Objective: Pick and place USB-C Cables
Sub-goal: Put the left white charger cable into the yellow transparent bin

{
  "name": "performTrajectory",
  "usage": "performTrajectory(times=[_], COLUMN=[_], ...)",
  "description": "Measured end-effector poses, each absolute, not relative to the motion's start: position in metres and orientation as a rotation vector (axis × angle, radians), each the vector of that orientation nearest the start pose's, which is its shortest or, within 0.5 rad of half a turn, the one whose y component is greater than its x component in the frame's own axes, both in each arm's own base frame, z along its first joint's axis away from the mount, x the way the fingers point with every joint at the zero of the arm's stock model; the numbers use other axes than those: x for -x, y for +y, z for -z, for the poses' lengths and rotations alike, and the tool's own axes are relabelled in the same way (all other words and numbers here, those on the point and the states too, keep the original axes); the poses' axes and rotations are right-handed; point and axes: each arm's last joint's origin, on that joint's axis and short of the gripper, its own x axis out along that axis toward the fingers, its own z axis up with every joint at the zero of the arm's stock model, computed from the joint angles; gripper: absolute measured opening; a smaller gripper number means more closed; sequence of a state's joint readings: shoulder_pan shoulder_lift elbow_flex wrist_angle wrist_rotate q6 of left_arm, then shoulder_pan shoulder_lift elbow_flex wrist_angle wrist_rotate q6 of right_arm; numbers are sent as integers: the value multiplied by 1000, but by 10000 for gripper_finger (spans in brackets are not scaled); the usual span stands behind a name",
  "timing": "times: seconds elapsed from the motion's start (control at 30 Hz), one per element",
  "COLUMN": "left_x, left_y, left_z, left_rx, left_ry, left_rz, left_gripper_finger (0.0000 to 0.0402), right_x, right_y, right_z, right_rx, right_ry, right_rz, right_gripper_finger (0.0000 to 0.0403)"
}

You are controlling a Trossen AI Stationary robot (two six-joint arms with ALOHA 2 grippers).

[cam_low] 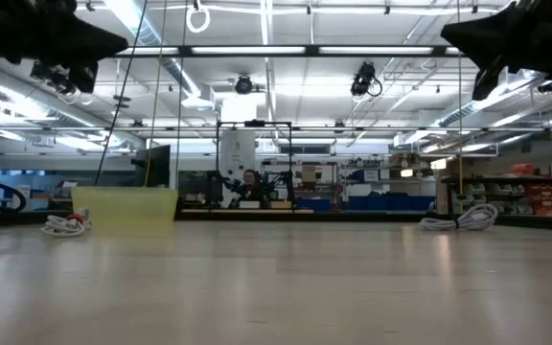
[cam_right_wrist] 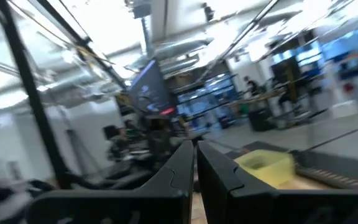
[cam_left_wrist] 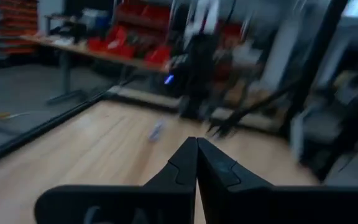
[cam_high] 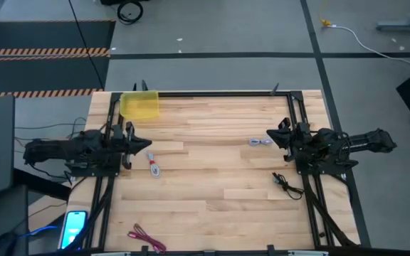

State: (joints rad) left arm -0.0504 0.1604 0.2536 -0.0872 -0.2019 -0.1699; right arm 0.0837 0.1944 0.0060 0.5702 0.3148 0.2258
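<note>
Near edge of the desk [cam_high: 212,206]: magenta cable [cam_high: 146,239] lies by the front rail, left of centre, well apart from both arms. A phone [cam_high: 74,226] with a lit screen sits on the desk's front left corner, outside the rail; no writing on it can be read.

Mid desk: both arms are raised clear of the wood, stretched level from the side rails, tips pointing inward toward each other. Left hand [cam_high: 146,144] is at the left side, fingers [cam_left_wrist: 185,163] pressed together with no gap, holding nothing. White cable [cam_high: 154,166] lies on the desk just beside and in front of that hand, not touching it. Right hand [cam_high: 270,135] is at the right side, fingers [cam_right_wrist: 182,163] also closed tip to tip, nothing between them. Grey cable [cam_high: 260,142] lies just beside the right hand's tip, a small bundle on the wood. Black cable [cam_high: 285,183] lies nearer the front, close by the right rail, below the right arm.

Far: yellow bin [cam_high: 140,105] sits at the back left corner of the desk, well apart from the cables. From desk level the bin [cam_low: 125,211] shows as a pale translucent box.

No brand or label readable anywhere.
</note>
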Motion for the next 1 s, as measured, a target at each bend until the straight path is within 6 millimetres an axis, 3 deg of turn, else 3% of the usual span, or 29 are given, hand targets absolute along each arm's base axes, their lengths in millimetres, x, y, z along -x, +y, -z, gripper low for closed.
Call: performTrajectory(times=[0.23, 0.4, 0.5, 0.7, 0.8, 1.0], left_x=[-107, -129, -142, -165, -175, -188], left_y=[3, 6, 4, -6, -18, -41], left_z=[-291, -312, -305, -264, -250, -232], left_rx=[-95, 117, 288, 471, 370, -36], left_ry=[299, 531, 703, 1061, 1200, 1338], left_rz=[-385, -607, -642, -632, -521, -255], left_gripper_finger=[54, 92, 118, 172, 191, 203], right_x=[-103, -104, -104, -104, -104, -104], right_y=[-6, -7, -8, -8, -8, -8], right_z=[-194, -188, -186, -186, -186, -186], right_rx=[-311, -296, -284, -189, -114, -28], right_ry=[-331, -267, -251, -224, -205, -183], right_rz=[403, 473, 486, 497, 505, 515], right_gripper_finger=[27, 27, 27, 33, 46, 74])
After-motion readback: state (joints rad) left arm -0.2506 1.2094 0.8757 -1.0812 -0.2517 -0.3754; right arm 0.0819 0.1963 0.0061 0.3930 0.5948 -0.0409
